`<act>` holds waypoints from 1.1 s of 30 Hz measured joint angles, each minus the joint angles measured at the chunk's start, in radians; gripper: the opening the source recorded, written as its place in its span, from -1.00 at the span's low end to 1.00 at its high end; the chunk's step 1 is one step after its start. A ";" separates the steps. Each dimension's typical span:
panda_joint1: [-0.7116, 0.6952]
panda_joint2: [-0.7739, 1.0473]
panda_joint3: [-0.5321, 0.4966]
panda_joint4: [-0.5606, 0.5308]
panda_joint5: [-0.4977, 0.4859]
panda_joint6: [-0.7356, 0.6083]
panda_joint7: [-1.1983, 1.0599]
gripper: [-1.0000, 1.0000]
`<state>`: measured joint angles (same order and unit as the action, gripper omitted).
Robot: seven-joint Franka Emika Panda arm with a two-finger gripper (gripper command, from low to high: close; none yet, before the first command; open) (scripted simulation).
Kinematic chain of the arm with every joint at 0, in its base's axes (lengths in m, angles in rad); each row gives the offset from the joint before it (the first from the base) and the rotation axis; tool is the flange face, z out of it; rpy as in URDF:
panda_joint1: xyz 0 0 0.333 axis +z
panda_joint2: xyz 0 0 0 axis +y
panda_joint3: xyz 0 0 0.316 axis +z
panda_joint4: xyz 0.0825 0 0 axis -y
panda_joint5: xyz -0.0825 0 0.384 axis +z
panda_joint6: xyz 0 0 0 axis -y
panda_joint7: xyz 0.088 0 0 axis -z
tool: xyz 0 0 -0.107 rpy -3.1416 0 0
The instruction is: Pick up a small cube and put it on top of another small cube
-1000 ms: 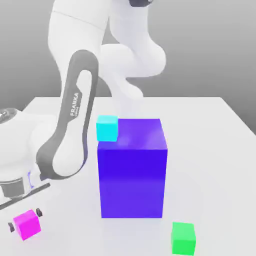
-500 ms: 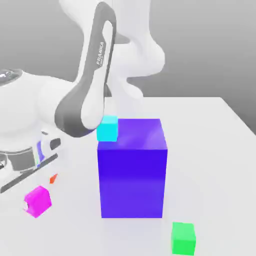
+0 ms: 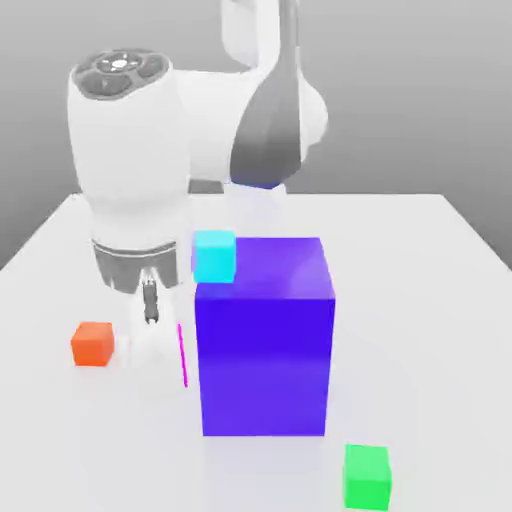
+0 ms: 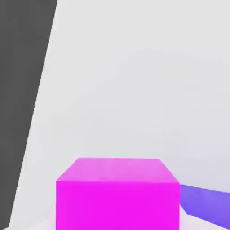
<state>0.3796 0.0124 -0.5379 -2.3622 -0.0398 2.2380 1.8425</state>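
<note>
Currently the gripper (image 3: 165, 335) pinches the magenta cube (image 4: 117, 194), with the green cube (image 3: 366, 476) well apart beyond the blue block (image 3: 265, 335).

A flat white surface (image 3: 440, 300) is seen in the exterior view, narrowing toward the far edge; its finish is matte, with soft, faint shadows cast upon it; behind it a plain grey backdrop is shown, graded from lighter above to darker near the far edge; in the hand view the white plane is bordered by a dark grey area.
</note>
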 joint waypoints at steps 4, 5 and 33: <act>0.028 -0.014 0.023 0.003 -0.023 -0.016 -0.162 -1.00; 0.041 -0.015 0.023 0.003 -0.027 -0.017 -0.205 -1.00; 0.181 0.246 0.270 -0.087 0.202 0.458 -1.388 -1.00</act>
<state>0.5602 0.2582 -0.2675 -2.4496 0.1627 2.6962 0.4543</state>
